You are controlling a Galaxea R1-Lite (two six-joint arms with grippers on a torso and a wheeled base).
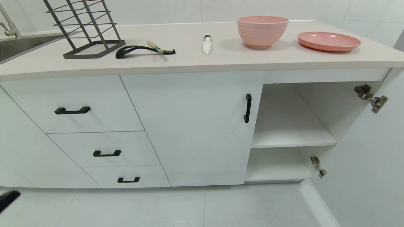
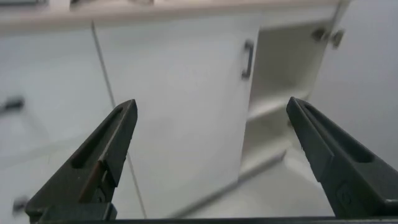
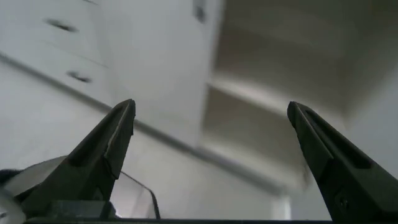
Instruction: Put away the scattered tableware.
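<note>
The pink bowl [image 1: 262,31] and pink plate [image 1: 329,41] sat on the counter [image 1: 189,60] above the open cupboard [image 1: 292,126]. Both looked light, stiff and probably plastic (slick, so pinch the rim). The left gripper [image 2: 211,102] and right gripper [image 3: 209,104] faced that cupboard, spread and empty.

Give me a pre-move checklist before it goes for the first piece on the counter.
1. Left gripper open, nothing held: ok.
2. Right gripper open, nothing held: ok.
3. Cabinet door swung open, upper shelf exposed: ok.
4. Pink bowl upright, apart from pink plate: ok.
5. Black ladle free to lift alone: not ok, chopsticks touch its handle.
6. Drawers open for cutlery: not ok, all three shut.
</note>
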